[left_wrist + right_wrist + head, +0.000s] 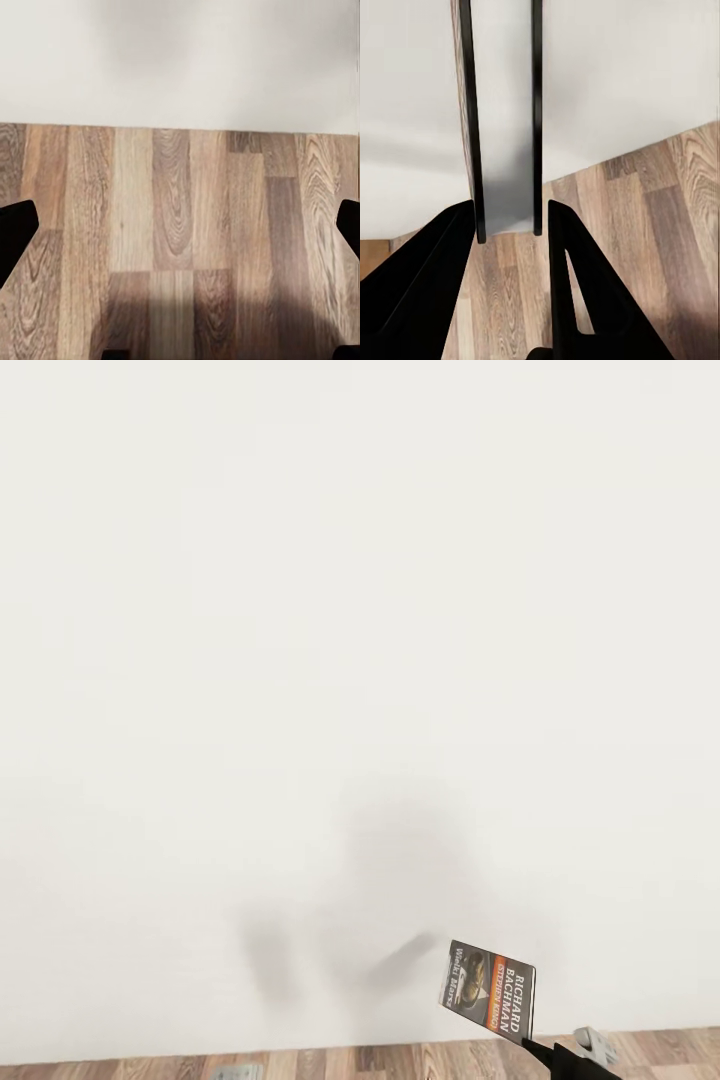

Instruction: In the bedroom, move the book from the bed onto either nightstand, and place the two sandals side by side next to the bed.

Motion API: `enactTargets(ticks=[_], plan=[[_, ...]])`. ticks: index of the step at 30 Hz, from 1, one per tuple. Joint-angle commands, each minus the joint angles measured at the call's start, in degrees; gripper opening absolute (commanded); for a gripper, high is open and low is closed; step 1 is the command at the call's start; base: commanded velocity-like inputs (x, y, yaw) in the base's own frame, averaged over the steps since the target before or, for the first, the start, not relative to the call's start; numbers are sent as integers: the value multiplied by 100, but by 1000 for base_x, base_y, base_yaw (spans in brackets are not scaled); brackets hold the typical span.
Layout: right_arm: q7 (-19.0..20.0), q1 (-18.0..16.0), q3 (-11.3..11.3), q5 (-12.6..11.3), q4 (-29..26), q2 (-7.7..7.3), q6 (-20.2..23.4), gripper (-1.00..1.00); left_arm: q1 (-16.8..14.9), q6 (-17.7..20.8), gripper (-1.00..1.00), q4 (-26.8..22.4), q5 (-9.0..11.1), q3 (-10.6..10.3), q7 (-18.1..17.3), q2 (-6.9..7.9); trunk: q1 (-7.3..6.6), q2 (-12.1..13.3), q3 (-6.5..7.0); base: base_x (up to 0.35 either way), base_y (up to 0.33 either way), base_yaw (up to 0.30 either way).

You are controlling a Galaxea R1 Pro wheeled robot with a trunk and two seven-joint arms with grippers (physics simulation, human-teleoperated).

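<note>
Book [489,990] in our right gripper [510,225], clamped edge-on between both fingers, held upright before a white wall [340,610], its length running straight out from the claw; our left gripper [180,225] hangs wide open and empty over the wood floor [180,247]; we judge the nightstand must be found before any setting-down.

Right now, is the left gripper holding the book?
No, the left gripper is open over bare wood floor; the book sits in the right gripper.
</note>
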Motion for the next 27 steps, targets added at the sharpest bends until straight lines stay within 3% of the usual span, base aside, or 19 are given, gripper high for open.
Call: enactTargets(ticks=[1,27], plan=[[25,-5,-65,-16,-2,1,63,-100,-5,-22,100,7,59,-44,-13,2,2,-9,-10,4,0,-247],[25,-5,-65,-16,-2,1,62,-100,-5,-22,100,7,59,-44,-13,2,2,-9,-10,0,0,-249]])
